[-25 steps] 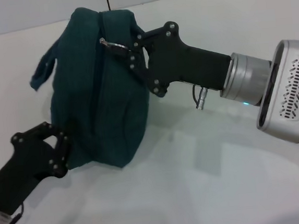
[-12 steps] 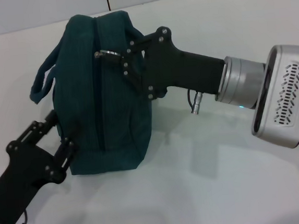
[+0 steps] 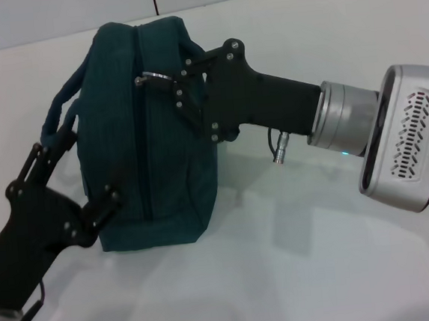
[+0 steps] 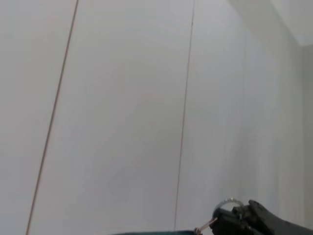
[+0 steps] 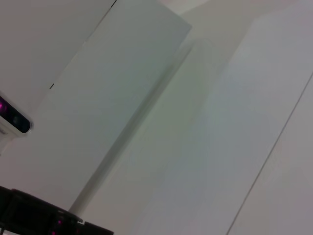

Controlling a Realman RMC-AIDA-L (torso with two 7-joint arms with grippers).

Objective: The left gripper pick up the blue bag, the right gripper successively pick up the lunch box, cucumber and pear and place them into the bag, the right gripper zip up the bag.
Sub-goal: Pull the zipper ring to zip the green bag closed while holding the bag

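Blue bag (image 3: 148, 136): stood upright on the white table (image 3: 322, 271), centre-left, zip line running near-to-far. Right gripper (image 3: 169, 85): clamped on the zip pull (image 3: 153, 77) at the far top. Left gripper (image 3: 76, 172): fingers apart at the bag's near-left side. Step judged: zipping, apparently near done; next, close the left gripper on the bag.

Blue bag (image 3: 148, 129): dark teal fabric, upright on table, zipper closed, strap loop at left side.
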